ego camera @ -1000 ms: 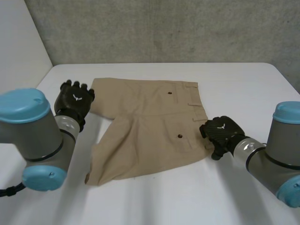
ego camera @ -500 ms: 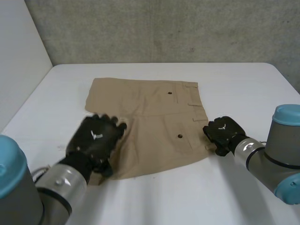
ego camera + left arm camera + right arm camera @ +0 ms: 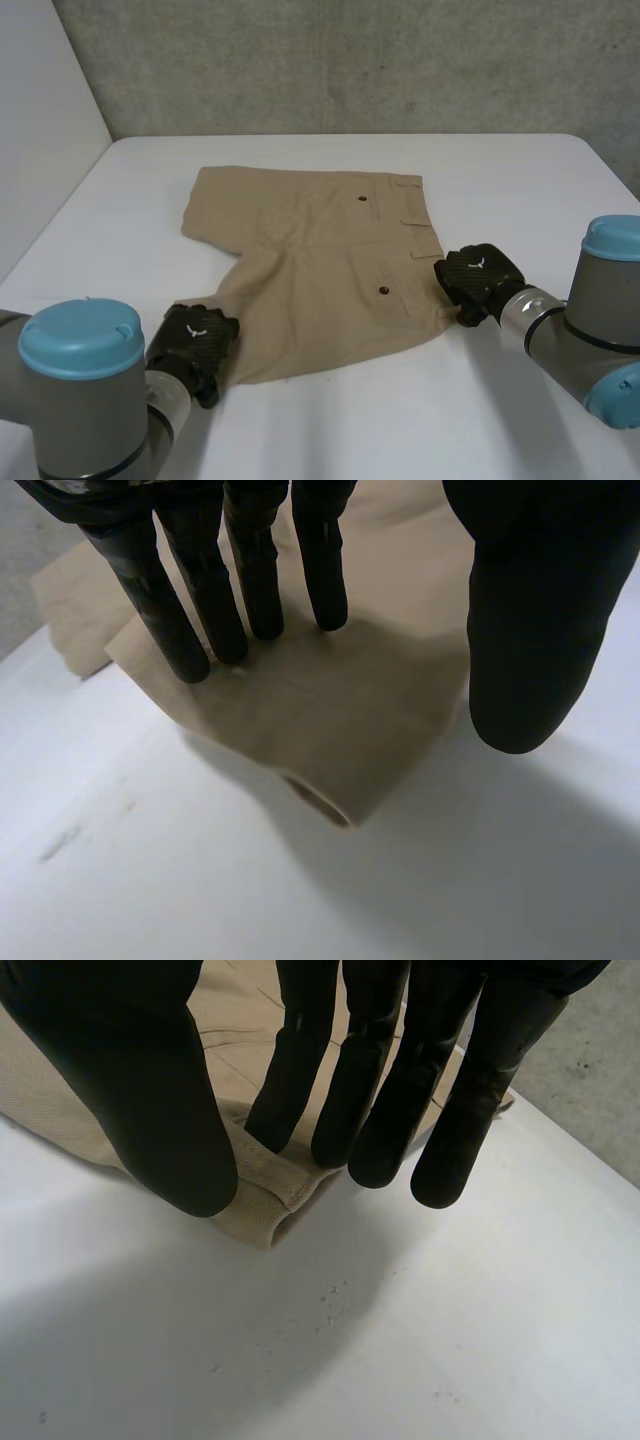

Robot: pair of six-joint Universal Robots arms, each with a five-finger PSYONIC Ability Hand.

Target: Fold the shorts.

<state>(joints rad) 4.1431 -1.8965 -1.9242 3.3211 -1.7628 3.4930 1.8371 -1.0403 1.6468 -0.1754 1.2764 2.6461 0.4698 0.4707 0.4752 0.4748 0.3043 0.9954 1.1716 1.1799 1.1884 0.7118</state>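
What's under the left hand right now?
The leg-hem corner of the shorts lies under the left hand, beneath its straight fingers, on the white table. Whatever the cloth itself covers cannot be seen.

This is looking like a robot lab: a bare concrete wall (image 3: 350, 60) is backing a plain white table (image 3: 520, 170) flanked by grey arms (image 3: 585, 335).

Left arm (image 3: 75, 425) and right arm (image 3: 560, 340) are showing grey joints, light-blue caps; black left hand (image 3: 195, 340) and right hand (image 3: 478, 277) are bearing white emblems (small, winged).
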